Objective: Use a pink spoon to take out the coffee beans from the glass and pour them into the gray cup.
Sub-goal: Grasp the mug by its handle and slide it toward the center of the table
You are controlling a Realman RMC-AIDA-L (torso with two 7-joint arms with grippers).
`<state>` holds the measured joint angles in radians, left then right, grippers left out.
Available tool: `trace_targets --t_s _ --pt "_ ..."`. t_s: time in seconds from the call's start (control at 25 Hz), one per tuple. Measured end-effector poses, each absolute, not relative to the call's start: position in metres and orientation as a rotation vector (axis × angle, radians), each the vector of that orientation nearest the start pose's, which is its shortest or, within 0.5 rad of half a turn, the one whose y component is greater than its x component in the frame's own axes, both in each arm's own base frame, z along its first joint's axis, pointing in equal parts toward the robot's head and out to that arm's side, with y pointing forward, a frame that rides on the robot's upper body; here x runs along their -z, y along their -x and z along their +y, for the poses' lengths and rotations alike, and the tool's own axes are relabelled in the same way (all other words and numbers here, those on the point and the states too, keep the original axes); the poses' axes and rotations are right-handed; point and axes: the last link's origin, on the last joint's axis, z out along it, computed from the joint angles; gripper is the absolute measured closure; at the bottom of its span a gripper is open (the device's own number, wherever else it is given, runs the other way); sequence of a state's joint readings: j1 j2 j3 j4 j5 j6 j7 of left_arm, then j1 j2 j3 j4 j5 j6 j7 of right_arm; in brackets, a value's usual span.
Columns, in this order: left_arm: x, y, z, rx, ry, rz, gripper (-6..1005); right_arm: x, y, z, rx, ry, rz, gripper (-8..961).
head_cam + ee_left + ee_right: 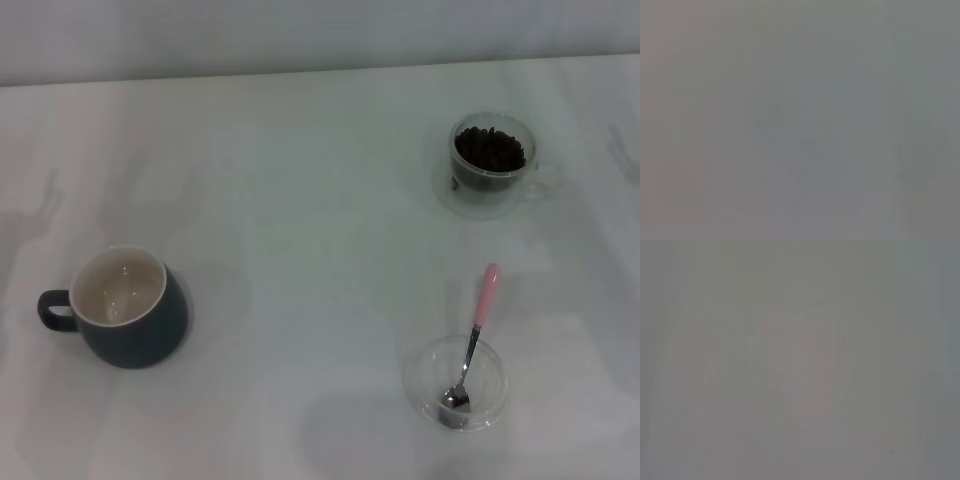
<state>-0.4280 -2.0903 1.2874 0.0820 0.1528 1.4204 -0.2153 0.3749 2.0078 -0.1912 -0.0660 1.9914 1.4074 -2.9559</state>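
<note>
Progress so far looks like basically zero. The pink spoon (475,340) sits untouched in a shallow clear dish (492,404) at the lower right of the head view, metal bowl down inside the dish and the pink handle leaning out over the rim toward the top of the frame. The coffee beans (489,150) are all heaped in the glass (487,165) at the upper right, and the gray cup (125,308) at the lower left shows only its cream inside, no beans that I can see.

So everything is left, I'd say: grab the spoon, scoop, carry across, tip into the cup.

Neither the left gripper nor the right gripper appears anywhere (both wrist views are just a blank grayish blur), so nothing is holding the spoon, and I can't tell whether either one is spread or closed.

Layout-wise, the glass stands above the spoon in the frame, apart from the dish, roughly in line with where the handle points. The cup is well apart from both, across the white table (300,200).
</note>
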Motion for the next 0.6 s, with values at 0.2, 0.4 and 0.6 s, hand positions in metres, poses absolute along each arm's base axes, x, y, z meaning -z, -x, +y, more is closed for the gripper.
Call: trace_targets --t_s 0.2,0.4,0.6 --pt "-0.026 0.3223 0.3203 0.818 1.51 -0.333 165 -0.0777 -0.3738 0.3025 -0.615 1.412 0.314 83" --pt "-0.0265 0.3234 0.3195 0.814 1.507 -0.334 165 -0.0782 -0.3719 0.3038 -0.626 1.41 0.309 83" --pt "-0.0266 0.3243 0.3181 0.814 1.503 -0.336 165 -0.0777 -0.369 0.3074 -0.633 1.416 0.303 82"
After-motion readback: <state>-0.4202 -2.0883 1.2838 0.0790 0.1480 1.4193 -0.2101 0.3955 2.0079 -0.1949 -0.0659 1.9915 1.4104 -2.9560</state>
